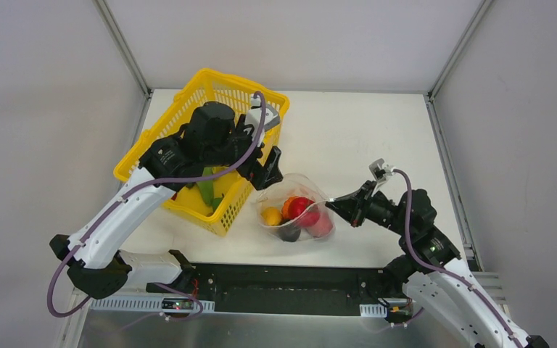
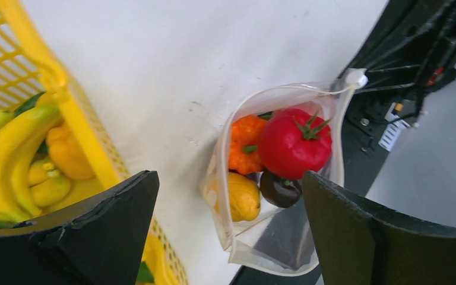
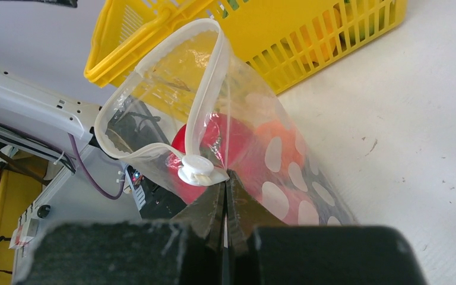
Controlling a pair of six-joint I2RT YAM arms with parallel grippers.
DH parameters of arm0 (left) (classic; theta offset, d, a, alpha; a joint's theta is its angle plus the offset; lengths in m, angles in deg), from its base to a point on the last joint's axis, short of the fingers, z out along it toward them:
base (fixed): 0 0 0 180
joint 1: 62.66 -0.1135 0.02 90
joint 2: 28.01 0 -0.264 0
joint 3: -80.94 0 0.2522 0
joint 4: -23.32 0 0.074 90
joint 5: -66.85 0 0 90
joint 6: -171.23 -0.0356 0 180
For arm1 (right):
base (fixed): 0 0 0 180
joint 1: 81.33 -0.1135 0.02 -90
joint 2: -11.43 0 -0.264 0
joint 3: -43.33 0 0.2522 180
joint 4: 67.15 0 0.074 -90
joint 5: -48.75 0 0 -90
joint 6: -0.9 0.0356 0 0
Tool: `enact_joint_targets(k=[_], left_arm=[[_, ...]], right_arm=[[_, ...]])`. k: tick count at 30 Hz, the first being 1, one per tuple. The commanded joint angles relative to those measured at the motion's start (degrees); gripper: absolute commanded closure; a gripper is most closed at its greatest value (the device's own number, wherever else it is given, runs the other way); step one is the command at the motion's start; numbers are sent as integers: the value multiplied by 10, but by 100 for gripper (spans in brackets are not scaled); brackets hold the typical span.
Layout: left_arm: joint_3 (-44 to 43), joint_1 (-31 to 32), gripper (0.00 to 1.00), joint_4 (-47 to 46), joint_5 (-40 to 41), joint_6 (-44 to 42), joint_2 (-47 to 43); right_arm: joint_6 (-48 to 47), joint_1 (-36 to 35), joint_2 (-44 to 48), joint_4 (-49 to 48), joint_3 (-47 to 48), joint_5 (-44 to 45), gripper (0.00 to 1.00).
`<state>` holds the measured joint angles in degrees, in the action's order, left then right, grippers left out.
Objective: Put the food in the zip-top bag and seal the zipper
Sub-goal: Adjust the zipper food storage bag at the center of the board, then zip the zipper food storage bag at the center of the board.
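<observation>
Zip-top bag [image 1: 312, 190] on the bench [image 1: 362, 138], just beside the yellow basket [image 1: 134, 156] on its right-arm side, standing with the mouth gaping upward. Right fingers [image 3: 217, 202] clenched on the bag's mouth edge directly beneath the white slider tab [image 3: 199, 169], on the side of the bag away from the basket. Judged to serve as a prop, keeping the wall upright and the opening clear for dropping pieces in. Zipper [image 3: 205, 89] unsealed, its two strips bowed well apart into a loop.

Inside the bag: a red tomato [image 2: 294, 145] on top, an orange piece [image 2: 243, 142] beside it, a yellow piece [image 2: 242, 196] and a dark purple piece [image 2: 279, 189] beneath.

Left fingers [image 2: 107, 219] spread wide and grasping nothing, poised over the gap between the basket's rim and the bag, one finger above the basket and the other above the bag.

Lying in the basket: yellow bananas [image 2: 6, 154], further yellow pieces and a long green one [image 1: 207, 190]. Hence loading judged part done, sealing not yet begun.

Likely next call: a move of the left fingers to the bag's mouth to close there, with the right-hand pinch opened only afterwards, against the risk of a slack mouth folding shut or the bag tipping toward the basket.
</observation>
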<state>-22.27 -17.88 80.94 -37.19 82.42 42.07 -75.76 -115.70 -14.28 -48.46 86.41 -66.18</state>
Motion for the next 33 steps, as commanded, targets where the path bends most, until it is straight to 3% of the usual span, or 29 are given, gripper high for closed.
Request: enact_joint_targets(k=[1, 5, 20, 25, 33], left_arm=[[29, -1, 7, -57, -104, 13, -8], [39, 8, 8, -85, -122, 29, -13], [18, 128, 12, -131, -103, -45, 42], [-8, 208, 14, -134, -28, -147, 81], [-1, 242, 26, -193, 1, -220, 109]], right_arm=[[2, -2, 17, -38, 18, -13, 100], [-3, -2, 37, -36, 14, -10, 100], [4, -2, 53, -11, 21, -13, 100], [8, -2, 53, -6, 22, -16, 100], [11, -2, 56, 5, 24, -21, 100]])
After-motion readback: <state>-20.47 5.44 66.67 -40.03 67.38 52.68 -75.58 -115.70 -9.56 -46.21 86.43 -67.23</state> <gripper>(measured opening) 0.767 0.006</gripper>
